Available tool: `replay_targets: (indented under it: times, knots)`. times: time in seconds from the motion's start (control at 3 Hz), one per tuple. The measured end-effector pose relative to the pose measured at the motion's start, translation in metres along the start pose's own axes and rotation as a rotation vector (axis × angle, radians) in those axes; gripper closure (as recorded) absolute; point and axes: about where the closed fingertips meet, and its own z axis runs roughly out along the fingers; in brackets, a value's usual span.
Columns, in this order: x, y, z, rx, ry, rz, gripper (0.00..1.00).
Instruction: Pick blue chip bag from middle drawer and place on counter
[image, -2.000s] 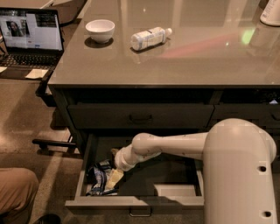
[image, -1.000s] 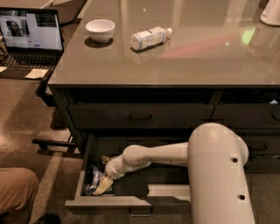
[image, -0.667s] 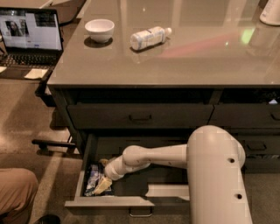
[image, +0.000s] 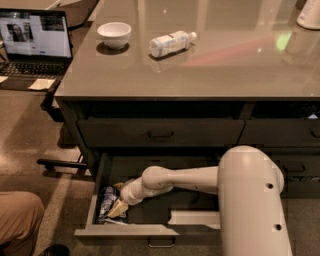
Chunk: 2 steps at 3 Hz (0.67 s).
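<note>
The middle drawer (image: 131, 230) is pulled open below the counter (image: 225, 65). The blue chip bag (image: 106, 201) lies crumpled in the drawer's left front corner. My white arm reaches across into the drawer from the right. My gripper (image: 118, 207) is down at the bag's right side, with its pale fingertips touching or overlapping the bag. The bag rests on the drawer floor.
A white bowl (image: 114, 34) and a clear plastic bottle (image: 171, 43) lying on its side are on the counter. A white object (image: 310, 14) stands at the counter's far right. An open laptop (image: 34, 41) sits on a darker desk to the left. A person's knee (image: 17, 220) is at the lower left.
My arm swung left inside the drawer and the gripper came down onto the bag's right side. In the last second it has barely moved. The bag stays in the drawer's left corner.
</note>
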Motion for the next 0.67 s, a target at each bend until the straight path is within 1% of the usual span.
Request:
replay_targets:
  times: [0.33, 0.67]
  knots:
    - [-0.005, 0.001, -0.024, 0.004, -0.037, -0.019, 1.00]
    - [-0.001, 0.006, -0.068, 0.010, -0.011, -0.028, 1.00]
